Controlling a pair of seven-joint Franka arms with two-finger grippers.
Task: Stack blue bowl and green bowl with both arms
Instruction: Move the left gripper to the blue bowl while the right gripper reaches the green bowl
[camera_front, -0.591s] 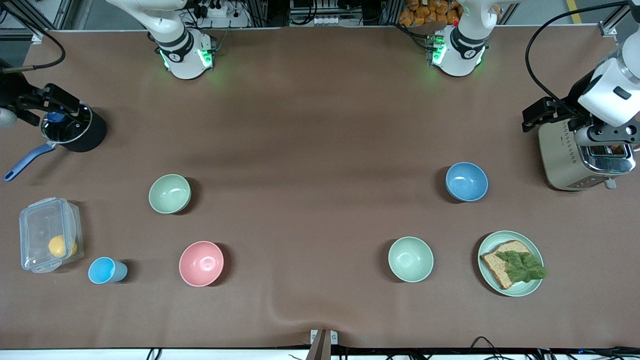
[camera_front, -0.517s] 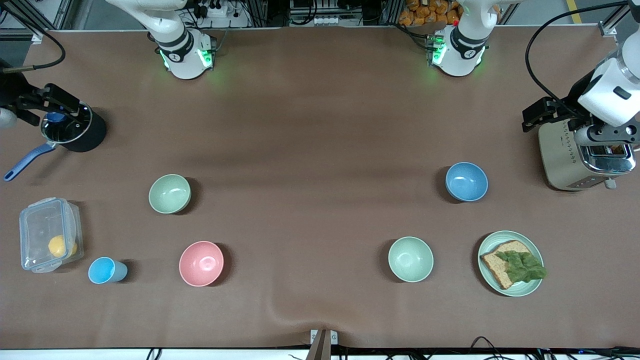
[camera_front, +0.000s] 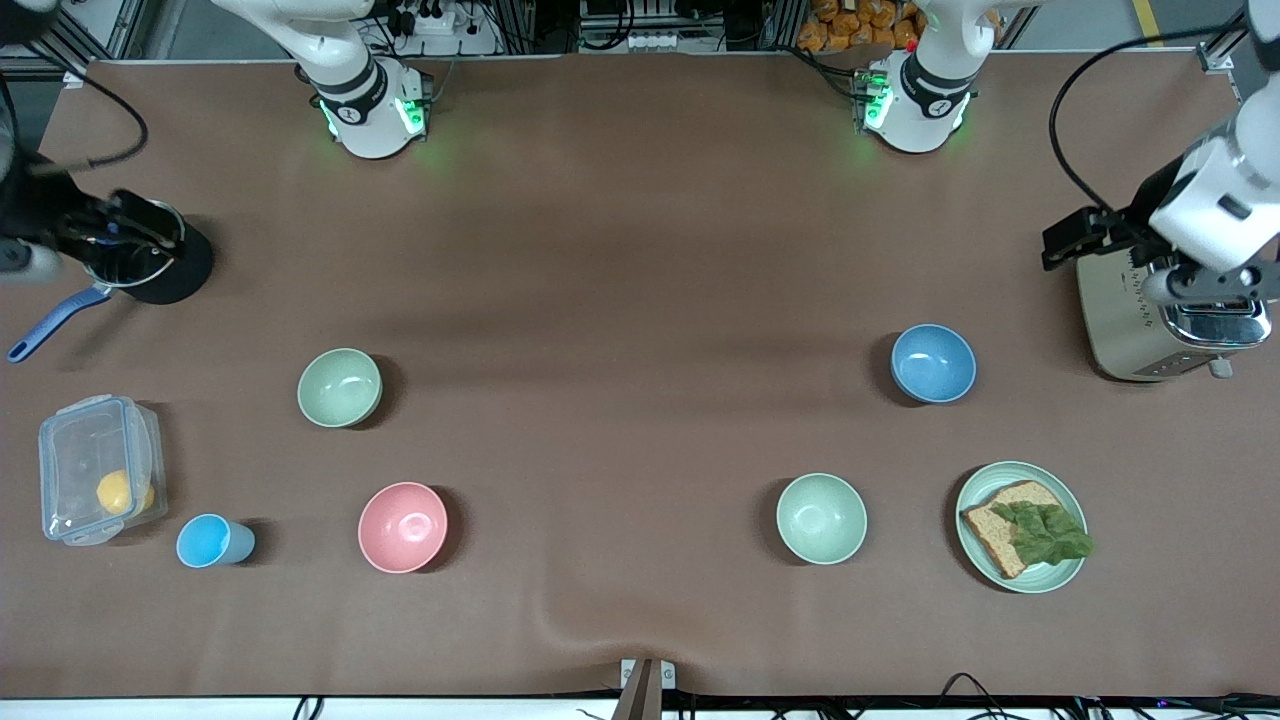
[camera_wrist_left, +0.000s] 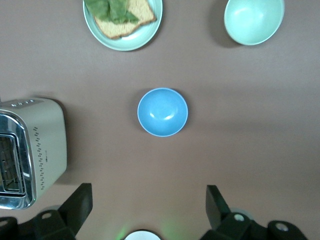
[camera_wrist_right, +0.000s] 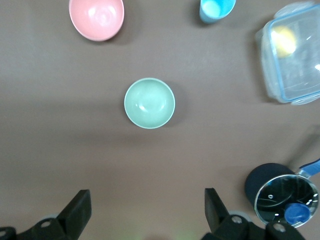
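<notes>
Brown tabletop: blue bowl (camera_front: 933, 363) toward left arm's end, green bowl (camera_front: 340, 387) toward right arm's. Left gripper (camera_wrist_left: 146, 210) over toaster (camera_front: 1150, 320), right gripper (camera_wrist_right: 145, 210) over pot (camera_front: 150, 262), both wide open, empty. Probably light, rigid, slick; best pinched at rim.

Bare table (camera_front: 640, 300) rings blue bowl (camera_front: 933, 363); sandwich plate nearest.

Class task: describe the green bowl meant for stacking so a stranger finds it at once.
Start at the black pot at the right arm's end. Nearer the camera sits the green bowl, farther back than the pink bowl. The paler mint bowl sits beside the sandwich plate instead.
</notes>
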